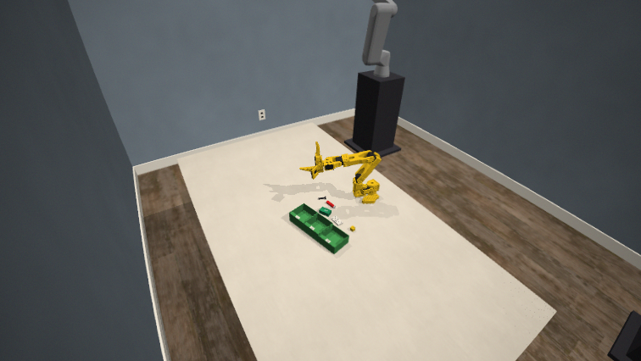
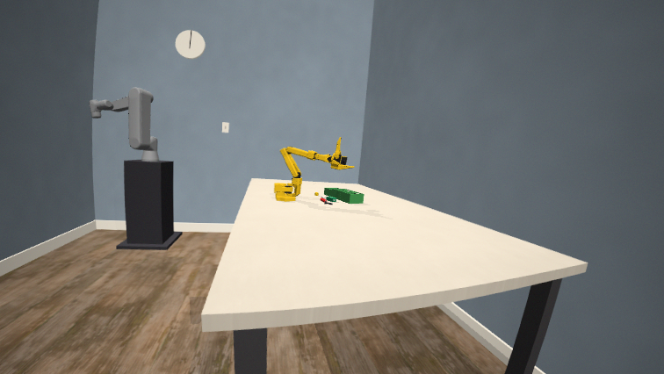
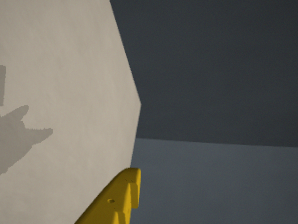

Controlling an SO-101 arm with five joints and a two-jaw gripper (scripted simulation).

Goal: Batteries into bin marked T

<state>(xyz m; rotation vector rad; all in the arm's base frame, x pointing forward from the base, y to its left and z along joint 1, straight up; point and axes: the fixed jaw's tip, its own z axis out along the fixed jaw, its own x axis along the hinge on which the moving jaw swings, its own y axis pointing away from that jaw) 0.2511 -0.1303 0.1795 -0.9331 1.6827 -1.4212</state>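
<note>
A small red cylinder (image 1: 330, 203) (image 2: 322, 199), which looks like a battery, lies on the table between the arm's base and the green bins. The green bins (image 1: 312, 232) (image 2: 356, 197) stand in one row of three; each has a small white label, too small to read, so I cannot tell which is T. No thing shows inside them. My gripper (image 1: 308, 156) (image 2: 347, 152) is wide open and empty, high above the table. The wrist view shows only one yellow jaw, the table and walls, with no battery in view.
Near the bins lie a small black piece (image 1: 321, 197) (image 2: 328, 203), a teal block (image 1: 325, 211) (image 2: 330, 198), a white piece with dark dots (image 1: 336, 219) and a small yellow cube (image 1: 352, 228) (image 2: 316, 193). A grey arm stands on a dark pedestal (image 1: 376, 112) (image 2: 147, 204) beyond the table.
</note>
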